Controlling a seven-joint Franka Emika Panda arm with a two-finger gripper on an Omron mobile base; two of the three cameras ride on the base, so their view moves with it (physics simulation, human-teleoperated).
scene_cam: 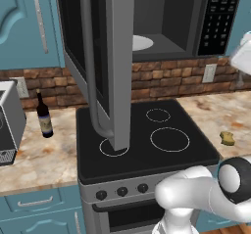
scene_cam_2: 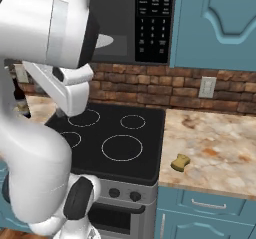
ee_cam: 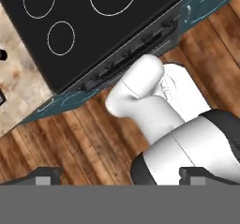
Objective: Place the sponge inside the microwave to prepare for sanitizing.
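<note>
The sponge point(scene_cam: 227, 138), a small yellowish-tan lump, lies on the marble counter right of the stove, close to the front edge point(scene_cam_2: 180, 162). Above the stove hangs the microwave point(scene_cam: 166, 17) with its door point(scene_cam: 110, 66) swung wide open toward me. The white round plate point(scene_cam: 142, 42) shows inside, and the black keypad point(scene_cam_2: 155, 23) is on the right. My gripper point(ee_cam: 122, 176) is open and empty, its tips far apart. It faces down from high up over the stove's front edge and the wood floor, well away from the sponge.
The black stove top point(scene_cam: 147, 135) lies under the open door. On the left counter stand a dark bottle point(scene_cam: 44, 115) and a small grey appliance point(scene_cam: 7, 125). Teal cabinets point(scene_cam_2: 220, 23) flank the microwave. My own arm point(scene_cam_2: 35, 148) blocks the left of the right base view.
</note>
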